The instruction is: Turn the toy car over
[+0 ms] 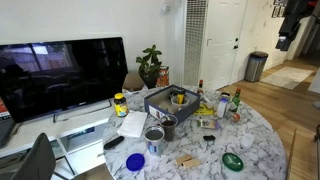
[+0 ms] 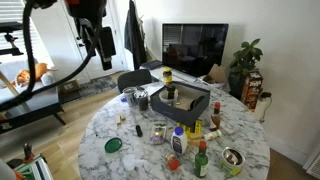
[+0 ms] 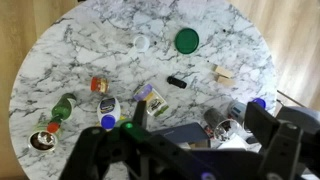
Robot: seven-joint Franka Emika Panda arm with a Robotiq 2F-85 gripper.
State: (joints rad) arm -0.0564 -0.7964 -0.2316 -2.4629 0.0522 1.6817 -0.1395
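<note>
The toy car [image 3: 176,81] is a small, low, dark piece, lying on the marble table [image 3: 80,50] near its middle. It also shows in both exterior views [image 1: 209,139] [image 2: 138,129]. My gripper [image 3: 200,122] hangs high above the table, far from the car, seen at the top edge of both exterior views [image 1: 286,38] [image 2: 104,45]. Its two fingers stand wide apart with nothing between them. In the wrist view the car lies beyond the fingers, toward the table's centre.
A flat green lid [image 3: 186,40], a white cap [image 3: 141,42] and a wooden block [image 3: 222,72] lie near the car. A metal tin can [image 1: 153,137], a dark box [image 1: 163,100], a yellow-lidded jar [image 1: 120,103] and bottles [image 3: 62,105] crowd the rest of the table. A TV [image 1: 60,75] stands behind.
</note>
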